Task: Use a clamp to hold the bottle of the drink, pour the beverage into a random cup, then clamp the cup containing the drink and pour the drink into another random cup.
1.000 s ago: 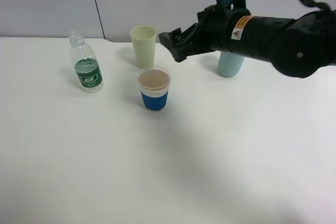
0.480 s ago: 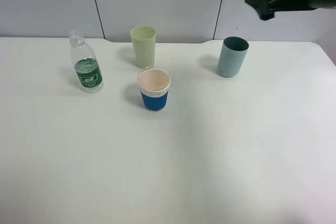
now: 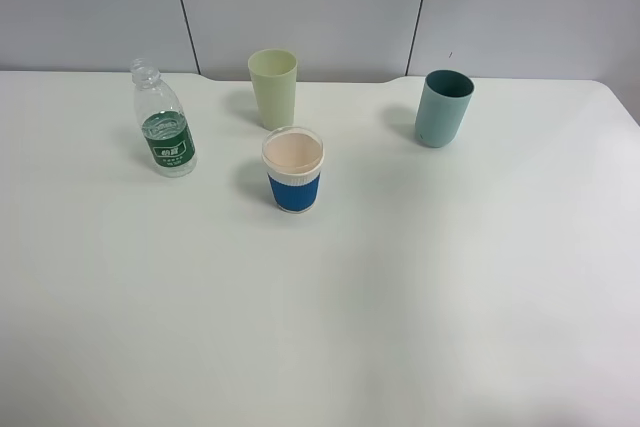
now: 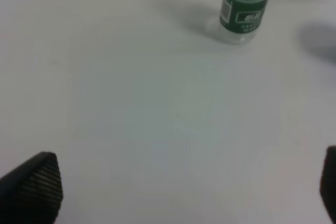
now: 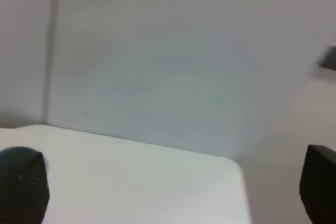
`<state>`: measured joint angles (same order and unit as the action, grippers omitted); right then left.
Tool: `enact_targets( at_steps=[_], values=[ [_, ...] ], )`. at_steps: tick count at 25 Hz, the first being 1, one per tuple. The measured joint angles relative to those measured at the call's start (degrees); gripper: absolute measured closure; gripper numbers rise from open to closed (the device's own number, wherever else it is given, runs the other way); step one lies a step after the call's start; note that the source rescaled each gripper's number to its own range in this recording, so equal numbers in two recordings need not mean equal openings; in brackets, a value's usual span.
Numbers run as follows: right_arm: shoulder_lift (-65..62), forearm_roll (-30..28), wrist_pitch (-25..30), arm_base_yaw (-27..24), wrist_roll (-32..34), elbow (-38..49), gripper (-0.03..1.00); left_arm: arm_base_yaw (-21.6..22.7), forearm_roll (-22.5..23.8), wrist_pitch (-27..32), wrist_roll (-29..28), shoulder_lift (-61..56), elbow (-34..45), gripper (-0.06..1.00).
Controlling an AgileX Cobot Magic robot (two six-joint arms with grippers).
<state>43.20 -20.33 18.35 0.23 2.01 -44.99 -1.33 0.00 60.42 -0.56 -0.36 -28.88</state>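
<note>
Table (image 3: 400,327): flat matte white top, rounded far corners, grey panelled wall behind.

Bottle (image 3: 163,133) stands upright at about 10 o'clock from table centre: clear ribbed plastic, narrow neck, no cap visible, dark green label band with white marks. Can't tell the liquid level.

Blue-sleeved paper cup (image 3: 293,170) sits near 12 o'clock of centre: short, corrugated blue sleeve, white rolled rim, pinkish-beige inside. Can't tell whether it holds liquid.

Pale yellow-green tumbler (image 3: 273,87) is just behind it, toward 11 o'clock: tall, plain, tapered, smooth. The two are apart, not touching.

Teal cup (image 3: 443,107) is at about 1 o'clock, well apart from the rest: smooth, nearly straight walls.

Neither arm shows in the high view.

Left gripper (image 4: 186,190): jaws spread wide, nothing between them; dark textured fingertips (image 4: 32,184) at the frame edges over bare table, with the bottle (image 4: 244,4) well ahead.

Right gripper (image 5: 170,192): jaws wide apart, holding nothing, black ribbed pads (image 5: 22,186) framing the table corner and wall.
</note>
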Motion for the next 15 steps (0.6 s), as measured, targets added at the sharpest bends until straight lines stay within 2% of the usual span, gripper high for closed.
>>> enact_targets(
  at_steps=[6, 12, 15],
  values=[
    [-14.44, -0.4, 11.84, -2.61, 0.85, 0.0, 0.1, 0.0, 0.0, 0.0, 0.0, 0.0, 0.0, -0.06],
    [-29.24, 5.51, 20.46, -2.61, 0.96, 0.0, 0.1, 0.0, 0.0, 0.0, 0.0, 0.0, 0.0, -0.06],
    [-35.41, 8.82, 26.44, -2.61, 0.9, 0.0, 0.1, 0.0, 0.0, 0.0, 0.0, 0.0, 0.0, -0.06]
  ],
)
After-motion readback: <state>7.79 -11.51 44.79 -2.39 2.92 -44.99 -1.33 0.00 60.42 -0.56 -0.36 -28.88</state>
